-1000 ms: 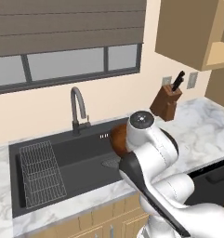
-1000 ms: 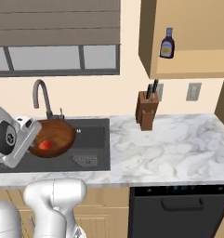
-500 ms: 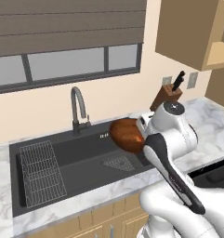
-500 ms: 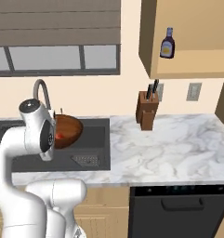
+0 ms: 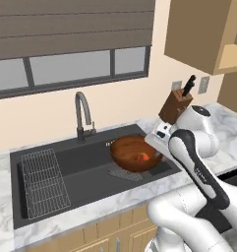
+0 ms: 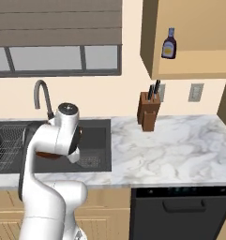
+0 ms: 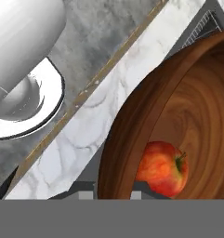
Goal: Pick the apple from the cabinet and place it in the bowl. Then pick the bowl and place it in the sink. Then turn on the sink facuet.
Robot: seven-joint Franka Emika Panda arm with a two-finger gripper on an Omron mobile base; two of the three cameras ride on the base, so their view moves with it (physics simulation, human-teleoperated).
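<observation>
Over sink (image 5: 66,162): gripper-held bowl (image 5: 132,150), apple (image 5: 142,157)

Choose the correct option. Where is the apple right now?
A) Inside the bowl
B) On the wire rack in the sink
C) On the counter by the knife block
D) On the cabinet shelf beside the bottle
A: the apple lies inside the wooden bowl, which the left base view shows over the right part of the sink.

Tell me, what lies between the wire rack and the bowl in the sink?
In the left base view, bare dark sink floor separates the wire rack from the bowl.
</observation>
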